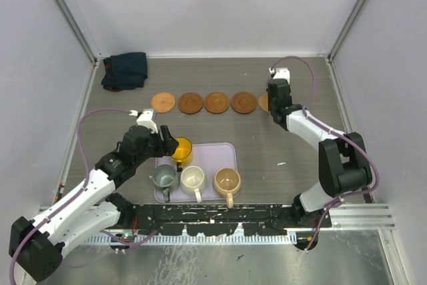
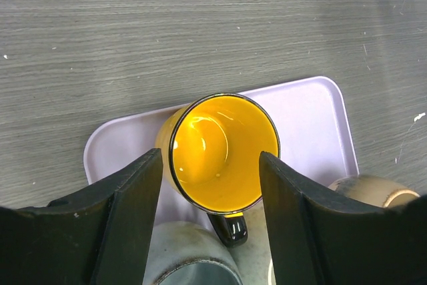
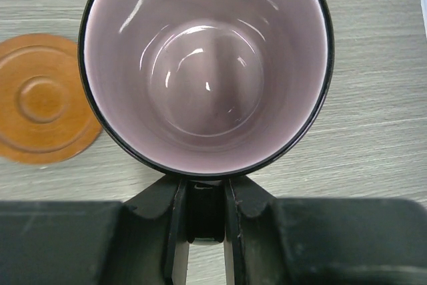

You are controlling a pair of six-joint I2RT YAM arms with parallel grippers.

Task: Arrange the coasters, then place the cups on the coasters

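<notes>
The mauve cup (image 3: 207, 65) fills the right wrist view, mouth up and empty. Its dark handle is pinched between the two fingers of the right gripper (image 3: 204, 198), which stand close together on it. Just to one side of this cup a coaster (image 3: 40, 98) lies flat on the table (image 1: 293, 145); what is under the cup itself cannot be seen. From above, four coasters lie in a row across the far half of the table, and a fifth coaster (image 1: 263, 102) at the right end is partly hidden by the right arm. The yellow cup (image 2: 223, 151) stands in the far left corner of the lavender tray (image 2: 313, 118), its handle pointing toward the arm bases. The left gripper (image 2: 210, 159) hovers open just short of it, its fingers not around it. Along the tray's near edge stand the grey-green cup (image 1: 164, 177), the white cup (image 1: 193, 177) and the tan cup (image 1: 227, 179), side by side. A dark cloth (image 1: 125, 70) lies bunched in the far left corner of the table.
</notes>
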